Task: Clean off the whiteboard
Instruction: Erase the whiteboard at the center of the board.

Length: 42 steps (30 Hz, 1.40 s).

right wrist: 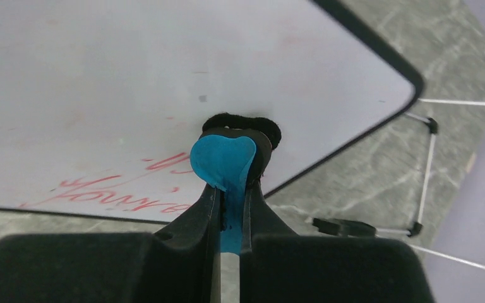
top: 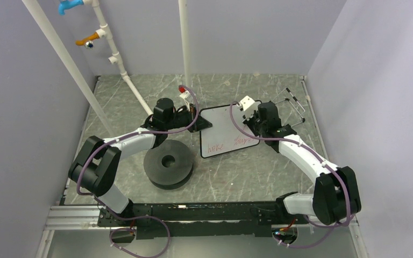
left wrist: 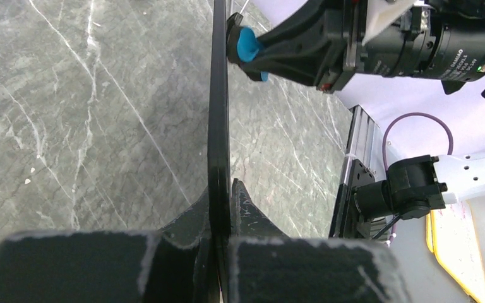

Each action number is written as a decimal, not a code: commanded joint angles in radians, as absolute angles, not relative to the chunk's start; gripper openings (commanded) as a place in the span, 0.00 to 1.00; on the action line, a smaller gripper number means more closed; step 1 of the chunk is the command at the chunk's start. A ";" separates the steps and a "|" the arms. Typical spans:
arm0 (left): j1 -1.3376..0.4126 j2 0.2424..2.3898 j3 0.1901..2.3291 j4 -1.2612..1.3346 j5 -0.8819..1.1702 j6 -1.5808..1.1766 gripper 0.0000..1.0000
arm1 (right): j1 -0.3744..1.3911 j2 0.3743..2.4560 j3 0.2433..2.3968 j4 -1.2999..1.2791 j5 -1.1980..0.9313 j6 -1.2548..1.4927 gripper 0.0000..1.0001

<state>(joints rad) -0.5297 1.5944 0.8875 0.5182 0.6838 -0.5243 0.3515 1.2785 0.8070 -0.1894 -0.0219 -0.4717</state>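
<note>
The whiteboard (top: 221,130) is near the middle of the table, with red handwriting (top: 226,144) along its near edge and a wiped upper part. My left gripper (top: 200,122) is shut on its left edge; the left wrist view shows the board edge-on (left wrist: 218,113) between the fingers of that gripper (left wrist: 222,192). My right gripper (top: 246,111) is shut on the blue-and-black eraser (right wrist: 226,158), whose black pad presses on the white face (right wrist: 132,69) near the middle of the right edge. The eraser (left wrist: 247,45) also shows touching the board in the left wrist view.
A black disc (top: 168,163) lies left of the board, under my left forearm. A wire stand (top: 294,107) sits at the back right. White pipes (top: 122,70) rise at the back left, and a small red-capped object (top: 182,89) is behind the left gripper.
</note>
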 commanded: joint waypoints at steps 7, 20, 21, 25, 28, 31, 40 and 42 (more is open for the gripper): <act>-0.545 1.564 0.939 0.644 0.788 -0.554 0.00 | 0.382 1.280 0.833 -0.245 -0.235 -0.517 0.00; -0.547 1.569 0.940 0.649 0.795 -0.555 0.00 | 0.317 1.262 0.802 -0.030 0.109 -0.358 0.00; -0.546 1.569 0.939 0.650 0.793 -0.555 0.00 | 0.318 1.261 0.804 -0.040 0.088 -0.364 0.00; -0.547 1.565 0.940 0.644 0.792 -0.552 0.00 | 0.346 1.259 0.824 -0.182 -0.190 -0.472 0.00; -0.547 1.561 0.937 0.639 0.789 -0.549 0.00 | 0.404 1.275 0.853 -0.375 -0.394 -0.637 0.00; -0.547 1.560 0.935 0.634 0.789 -0.546 0.00 | 0.415 1.276 0.857 -0.404 -0.411 -0.686 0.00; -0.547 1.557 0.946 0.609 0.797 -0.529 0.00 | 0.302 1.300 0.841 -0.255 -0.118 -0.545 0.00; -0.548 1.557 0.946 0.606 0.796 -0.529 0.00 | 0.303 1.314 0.844 -0.299 -0.172 -0.588 0.00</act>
